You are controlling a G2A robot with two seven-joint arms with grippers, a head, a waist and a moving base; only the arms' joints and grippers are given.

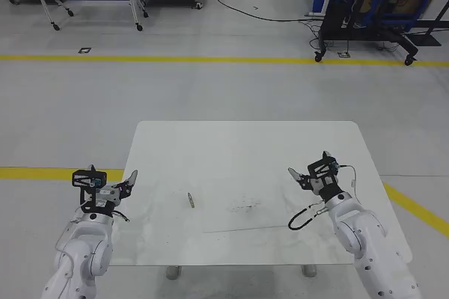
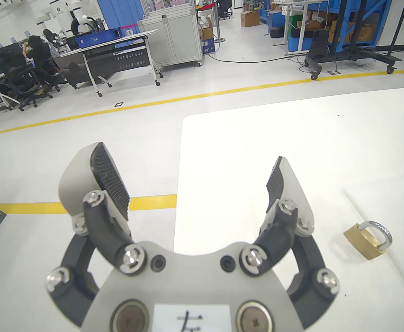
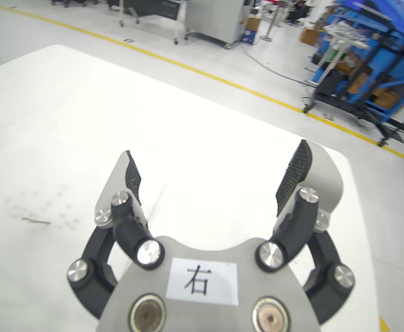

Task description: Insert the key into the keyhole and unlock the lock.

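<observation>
Both arms sat low at the near side of the white surface (image 1: 247,142), forearms angled inward. The left gripper (image 1: 112,175) hung at the surface's left edge, spread wide and empty. One of its fingers (image 2: 110,181) was over the floor (image 2: 67,160), the other over the surface. The right gripper (image 1: 309,164) hovered above the right part, likewise wide apart and holding nothing.

The padlock (image 1: 190,199) lay on the surface left of centre, nearer the left gripper. Its long axis ran roughly from near edge to far edge. From above it read as a mere sliver; the left wrist view resolved a brass body (image 2: 361,241) and a steel shackle (image 2: 382,231).

Scuff marks (image 1: 247,203) lay near the middle of the surface. The right wrist view showed a thin grey streak (image 3: 36,222) among them — too small to identify.
</observation>
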